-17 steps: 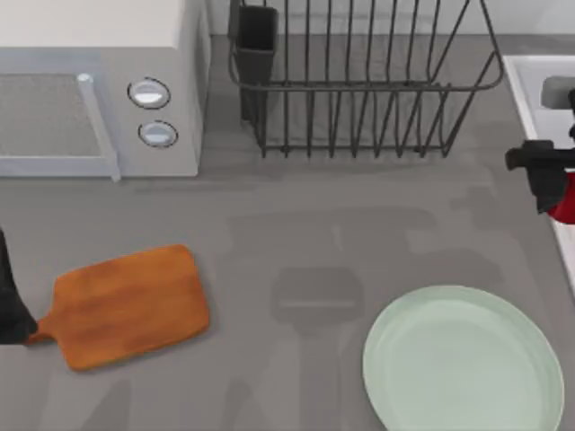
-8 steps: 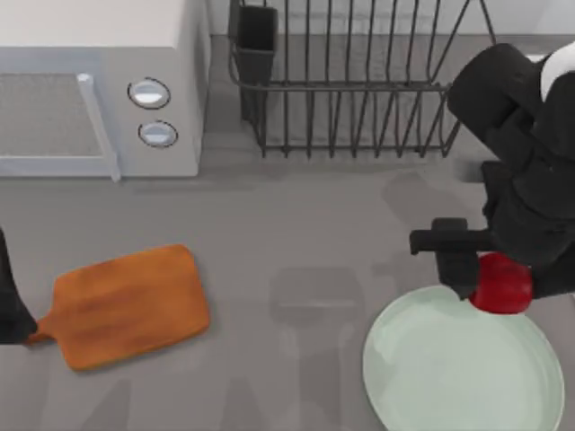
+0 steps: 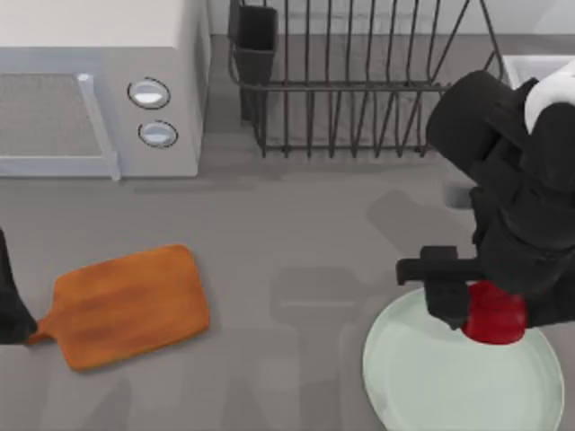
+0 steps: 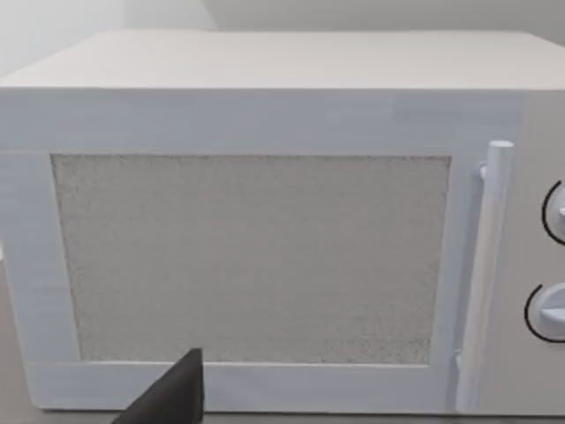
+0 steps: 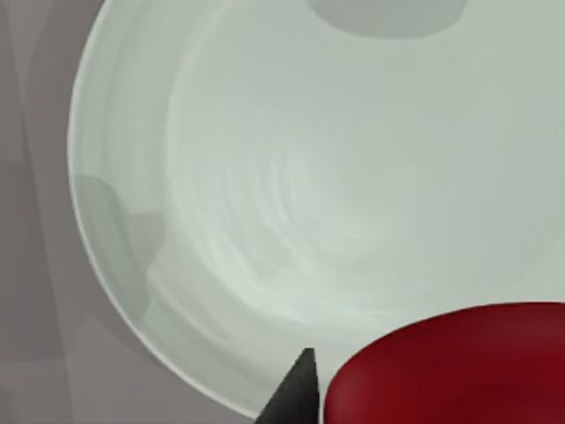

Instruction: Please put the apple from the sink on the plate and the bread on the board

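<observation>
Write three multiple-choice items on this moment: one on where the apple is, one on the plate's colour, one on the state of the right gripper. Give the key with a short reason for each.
1. Where is the apple?
A. Over the far rim of the plate, held by the right gripper
B. On the board
C. Inside the dish rack

2. What colour is the plate?
A. Orange-brown
B. Pale mint green
C. Dark red

3. What is the right gripper's state?
A. Open and holding nothing
B. Shut on the apple
C. Shut on the board's handle

Key:
1 A: the top view shows the red fruit in the gripper above the plate's rim.
2 B: the top and right wrist views both show a pale green dish.
3 B: the fruit sits against the finger in the right wrist view.

The left gripper is parked at the table's left edge.
</observation>
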### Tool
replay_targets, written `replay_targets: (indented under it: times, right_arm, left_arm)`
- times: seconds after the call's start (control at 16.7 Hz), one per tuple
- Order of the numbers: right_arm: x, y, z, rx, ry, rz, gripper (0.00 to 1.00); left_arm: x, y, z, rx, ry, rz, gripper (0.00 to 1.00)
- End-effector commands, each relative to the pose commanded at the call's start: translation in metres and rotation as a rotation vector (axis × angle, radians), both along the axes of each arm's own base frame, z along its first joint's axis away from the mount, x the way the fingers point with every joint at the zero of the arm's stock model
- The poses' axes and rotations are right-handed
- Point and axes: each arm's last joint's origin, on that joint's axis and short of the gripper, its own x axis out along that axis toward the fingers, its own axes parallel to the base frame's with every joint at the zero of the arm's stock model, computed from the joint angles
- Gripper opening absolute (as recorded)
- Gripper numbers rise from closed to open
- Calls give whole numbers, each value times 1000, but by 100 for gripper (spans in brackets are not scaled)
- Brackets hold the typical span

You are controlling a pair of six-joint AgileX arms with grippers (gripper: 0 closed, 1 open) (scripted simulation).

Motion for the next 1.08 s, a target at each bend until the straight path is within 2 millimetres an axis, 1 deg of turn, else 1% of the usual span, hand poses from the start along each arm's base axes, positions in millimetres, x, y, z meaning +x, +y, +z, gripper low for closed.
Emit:
replay_targets:
  times: [0.06, 0.84, 0.9, 1.08]
  right_arm:
    - [0, 0, 0, 0, 0, 0, 0]
    - [0, 0, 0, 0, 0, 0, 98]
    - [0, 0, 0, 0, 0, 0, 100]
    - [0, 0, 0, 0, 0, 0, 100]
  left_arm:
    - [0, 0, 0, 0, 0, 0, 100]
    - [0, 0, 0, 0, 0, 0, 100]
    - [0, 0, 0, 0, 0, 0, 100]
    - [0, 0, 0, 0, 0, 0, 100]
